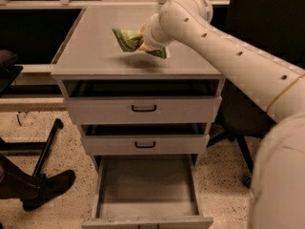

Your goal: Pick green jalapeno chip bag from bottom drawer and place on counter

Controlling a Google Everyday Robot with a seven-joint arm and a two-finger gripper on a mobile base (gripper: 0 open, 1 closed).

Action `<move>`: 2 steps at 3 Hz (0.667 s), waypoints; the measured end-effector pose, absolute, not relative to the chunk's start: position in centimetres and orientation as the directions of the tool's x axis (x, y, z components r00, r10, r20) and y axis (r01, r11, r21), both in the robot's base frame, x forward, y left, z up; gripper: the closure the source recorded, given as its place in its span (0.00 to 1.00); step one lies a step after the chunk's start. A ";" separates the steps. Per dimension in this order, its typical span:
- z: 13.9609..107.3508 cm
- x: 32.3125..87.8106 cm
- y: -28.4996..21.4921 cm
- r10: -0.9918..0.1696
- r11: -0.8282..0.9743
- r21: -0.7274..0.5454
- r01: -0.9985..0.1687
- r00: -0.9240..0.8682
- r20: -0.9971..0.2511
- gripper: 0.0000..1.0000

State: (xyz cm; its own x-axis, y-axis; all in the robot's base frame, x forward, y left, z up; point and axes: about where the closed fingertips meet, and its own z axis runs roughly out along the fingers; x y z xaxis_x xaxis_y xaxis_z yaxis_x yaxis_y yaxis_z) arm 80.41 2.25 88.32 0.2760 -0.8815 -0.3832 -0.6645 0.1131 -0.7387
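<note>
Over the counter [90, 51], the gripper [142, 40] clamps the green jalapeno chip bag [126, 38]. The bag juts past its tip.

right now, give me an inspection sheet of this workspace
surface: counter, grey and flat, thin raised rim
job's things: green jalapeno chip bag held just above the counter, its shadow below it; bottom drawer pulled open, no bag in it
clutter: nothing seen
hand: hand over the middle of the counter, shut on the bag, mostly hidden behind the wrist
cables: nothing seen
surroundings: top drawer and middle drawer, each with a black handle; dark chair to the right of the cabinet; dark shoe on the speckled floor at lower left
</note>
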 end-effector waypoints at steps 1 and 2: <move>85.7 83.6 2.5 -0.882 0.110 -0.694 -0.711 0.252 -0.399 1.00; 86.3 84.1 2.1 -0.880 0.124 -0.693 -0.710 0.244 -0.407 0.82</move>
